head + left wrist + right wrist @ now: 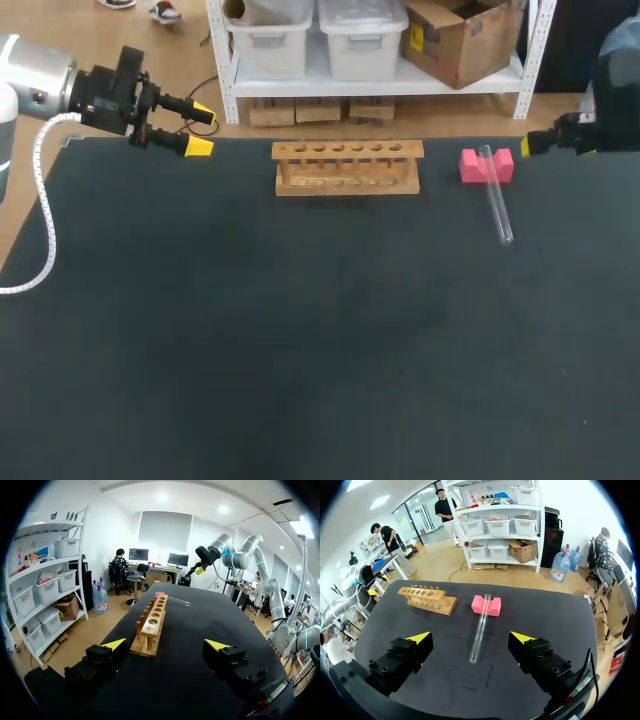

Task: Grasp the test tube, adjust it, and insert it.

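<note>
- My left gripper (201,130): fingers apart, left of rack (347,166).
- My right gripper (471,638): fingers apart, not touching tube.
- Tube (496,197) lies right of rack, far end on pink block (487,166).

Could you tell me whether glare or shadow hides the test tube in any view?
Head view: the tube shows pale against the dark table, with no glare on it. Right wrist view: evenly lit, plainly visible, one end on the block. Left wrist view: only a faint line far beyond the rack.
</note>
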Available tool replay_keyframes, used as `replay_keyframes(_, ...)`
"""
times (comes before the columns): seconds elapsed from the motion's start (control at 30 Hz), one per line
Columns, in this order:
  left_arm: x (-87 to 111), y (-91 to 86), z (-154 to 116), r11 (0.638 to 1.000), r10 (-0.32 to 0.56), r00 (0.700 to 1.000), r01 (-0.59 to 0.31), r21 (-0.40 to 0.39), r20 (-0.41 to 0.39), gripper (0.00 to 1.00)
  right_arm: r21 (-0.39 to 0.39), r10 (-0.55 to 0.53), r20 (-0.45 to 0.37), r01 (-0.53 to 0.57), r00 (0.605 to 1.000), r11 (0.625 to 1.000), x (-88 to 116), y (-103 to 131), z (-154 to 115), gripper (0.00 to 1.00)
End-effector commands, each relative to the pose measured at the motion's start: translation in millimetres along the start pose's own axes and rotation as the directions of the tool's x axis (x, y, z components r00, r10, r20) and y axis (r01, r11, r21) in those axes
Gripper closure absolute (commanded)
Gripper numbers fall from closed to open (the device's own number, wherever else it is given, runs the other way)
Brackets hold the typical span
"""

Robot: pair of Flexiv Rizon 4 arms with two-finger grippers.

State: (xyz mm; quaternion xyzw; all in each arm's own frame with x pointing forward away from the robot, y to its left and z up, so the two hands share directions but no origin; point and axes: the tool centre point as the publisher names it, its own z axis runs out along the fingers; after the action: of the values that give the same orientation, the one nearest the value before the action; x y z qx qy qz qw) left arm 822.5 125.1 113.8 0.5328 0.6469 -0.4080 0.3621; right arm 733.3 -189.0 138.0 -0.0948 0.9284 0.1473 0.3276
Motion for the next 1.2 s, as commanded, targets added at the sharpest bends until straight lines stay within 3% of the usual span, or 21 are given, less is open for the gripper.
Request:
replay_keyframes(0.03, 0.5, -0.5, 0.2, 1.0, 0.002, 1.0, -0.002, -0.002, 0.001, 0.0, 0.368, -0.017, 0.071, -0.01, 0.997, 0.93, 6.8, 5.3, 17.5, 0.0)
replay_keyframes(0.37, 0.5, -0.5, 0.2, 1.0, 0.002, 1.0, -0.002, -0.002, 0.001, 0.0, 0.406, -0.031, 0.093, -0.01, 0.995, 0.914, 9.5, 3.3, 39.3, 0.0)
replay_keyframes(0.73, 0.5, -0.5, 0.2, 1.0, 0.002, 1.0, -0.002, -0.002, 0.001, 0.0, 0.442, -0.057, 0.036, 0.036, 0.998, 0.897, 11.2, 1.8, 65.9, 0.0)
replay_keyframes(1.2, 0.5, -0.5, 0.2, 1.0, 0.002, 1.0, -0.002, -0.002, 0.001, 0.0, 0.346, -0.08, 0.046, 0.059, 0.996, 0.936, 21.0, -16.1, 110.3, 0.0)
